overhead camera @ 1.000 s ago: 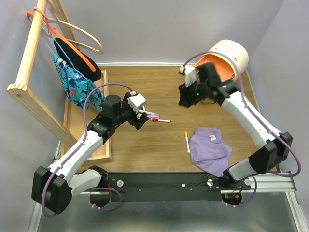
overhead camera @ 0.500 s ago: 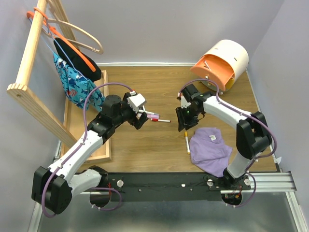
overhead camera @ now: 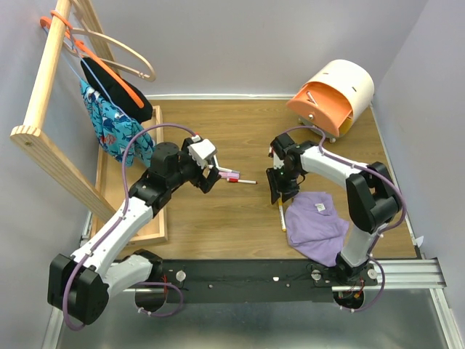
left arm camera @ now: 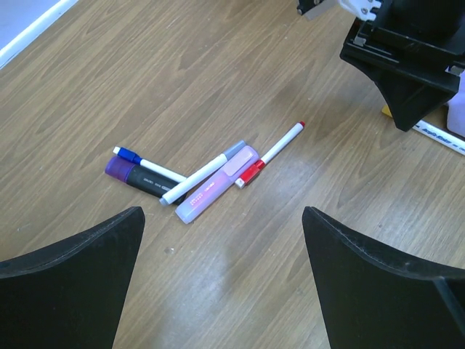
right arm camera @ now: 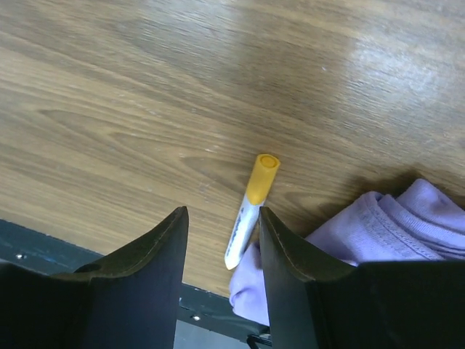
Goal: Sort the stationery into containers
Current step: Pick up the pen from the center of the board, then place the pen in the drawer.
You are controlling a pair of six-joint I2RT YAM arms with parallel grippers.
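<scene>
The left gripper (overhead camera: 211,175) is hovering over the middle of the wooden table (overhead camera: 218,225) with its jaws spread as wide as they go and nothing between them. In its wrist view, a small heap of stationery is lying on the wood just beyond the fingertips. A white pen with a blue cap (left arm camera: 148,165) and a dark marker with a purple end (left arm camera: 135,177) are lying side by side. A white pen with a grey-blue cap (left arm camera: 203,178) is crossing their ends, and a pink bar (left arm camera: 216,193) is resting against it. A white pen with red ends (left arm camera: 271,153) is angling away to the right. The right gripper (overhead camera: 280,193) is pointing down at the table right of centre, its jaws partly parted and holding nothing. Directly under the gap, a yellow-capped marker (right arm camera: 251,208) is lying flat on the wood, its white end just beside the edge of the purple cloth (right arm camera: 396,225); whether the two are touching is hard to tell. At the far right corner the cream drawer unit (overhead camera: 347,78) is standing well apart from all the pens, with its orange drawer (overhead camera: 320,106) pulled out toward the table and the yellow drawer (overhead camera: 344,127) showing beneath it.
</scene>
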